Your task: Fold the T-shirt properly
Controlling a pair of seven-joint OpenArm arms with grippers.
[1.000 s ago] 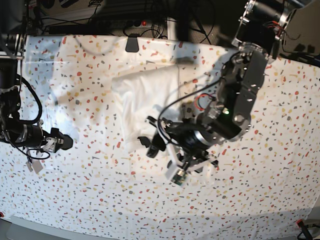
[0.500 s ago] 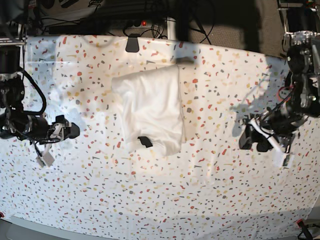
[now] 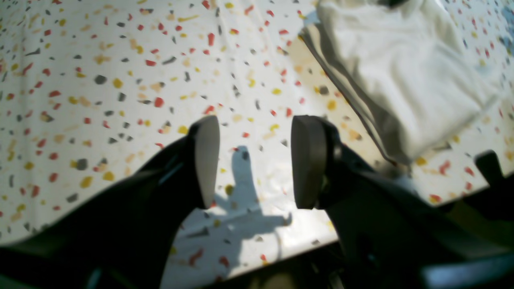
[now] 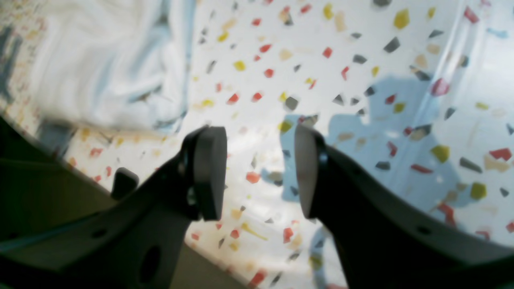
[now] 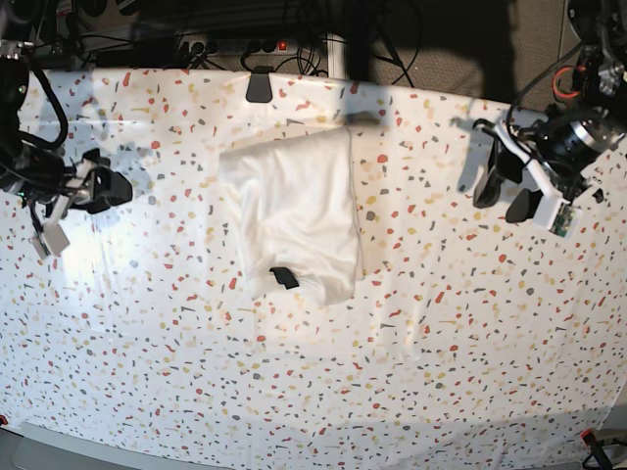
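Base view: the T-shirt [image 5: 294, 213] lies folded into a compact white rectangle near the middle of the speckled tablecloth [image 5: 411, 372], print hidden, small black neck label [image 5: 284, 277] showing near its lower edge; the left gripper [image 5: 509, 186] hangs at the view's right and the right gripper [image 5: 103, 186] at its left, each well apart from the cloth. Left wrist view: the jaws of the left gripper [image 3: 251, 160] stand apart with only tablecloth between them, nothing held; the layered edge of the T-shirt [image 3: 401, 72] lies off to one side, untouched. Right wrist view: the right gripper [image 4: 257, 172] likewise stands parted and empty; the T-shirt [image 4: 108, 60] appears as a blurred white mass beyond it.

Judged risks: the fold looks finished or nearly so, hence the chief hazard is disturbance; a further pass by either arm low over the bundle could snag an edge and drag the layers open; the lower right corner sits slightly uneven, and a pinch there might catch only the top layer and peel it back; a grasp pressed too deep could gather the tablecloth with the shirt and shift the whole bundle.
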